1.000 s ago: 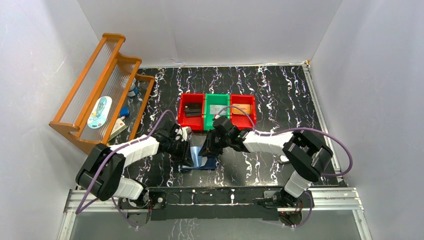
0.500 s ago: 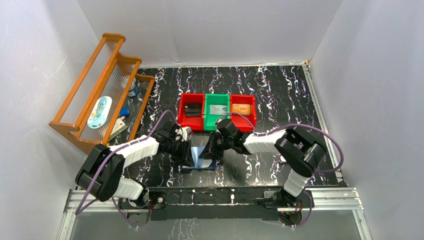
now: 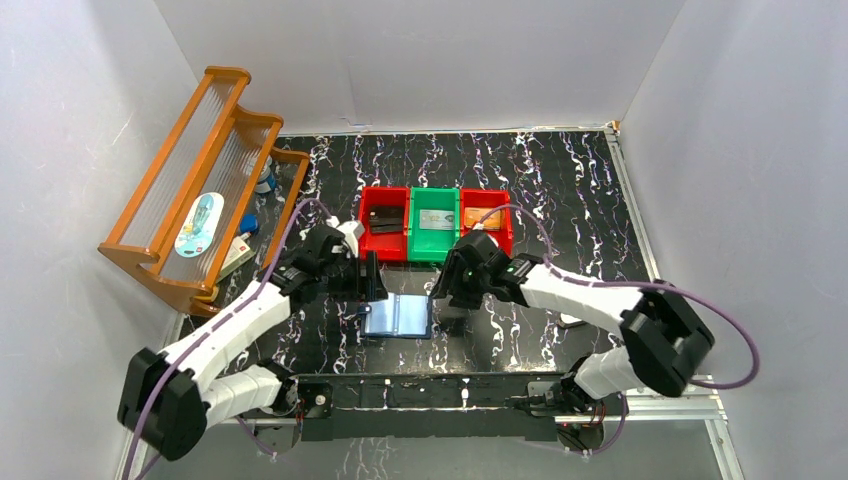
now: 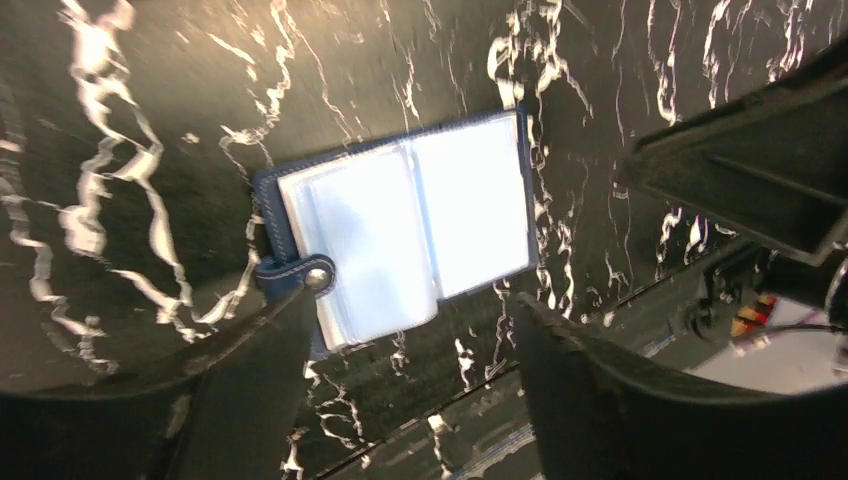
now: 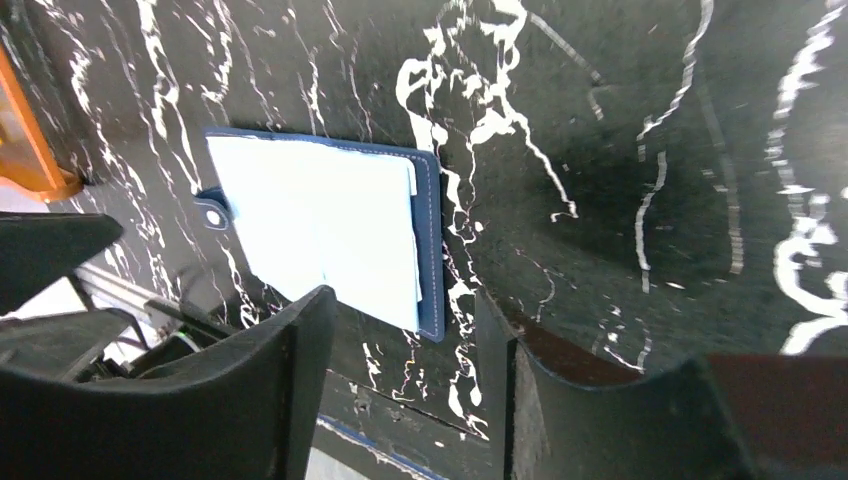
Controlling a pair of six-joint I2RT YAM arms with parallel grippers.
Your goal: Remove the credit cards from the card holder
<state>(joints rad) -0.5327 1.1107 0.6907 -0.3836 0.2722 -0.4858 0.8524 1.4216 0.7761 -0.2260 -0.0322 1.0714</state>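
Card holder: the navy card holder [image 3: 397, 316] lies open and flat on the table [image 3: 560, 190], with its pale clear sleeves [image 4: 455, 205] facing up.
Snap tab: the snap tab [image 4: 305, 275] sticks out past the holder's 9 o'clock edge.
Holder edges: the 6 o'clock edge lies near the front rail [image 3: 430, 385]. Dark marbled table top shows on all 4 sides.
Sleeve contents: I cannot tell whether any card sits inside.
Left gripper: the left gripper [image 4: 410, 303] hangs at 10 o'clock of the holder. Its fingers are spread wide, grasp nothing and are clear of the holder.
Right gripper: the right gripper [image 5: 405, 298] hangs at 2 o'clock of the holder. Its fingers are parted too and are bare.
Bins: 3 bins stand in a touching row at 12 o'clock of the holder: the left red bin [image 3: 380, 253], the green bin [image 3: 432, 257] and the right red bin [image 3: 505, 220].
Cards: a dark card [image 3: 385, 222] lies in the left red bin, a silver-grey card [image 3: 436, 218] in the green bin, and an orange card [image 3: 483, 216] in the right red bin.
Rack: a wooden rack [image 3: 215, 140] leans on the left wall, at 10 o'clock of the table.
Open room: a strip of table top runs between the holder and the bins. A wider stretch runs from the bins to the back wall at 12 o'clock.
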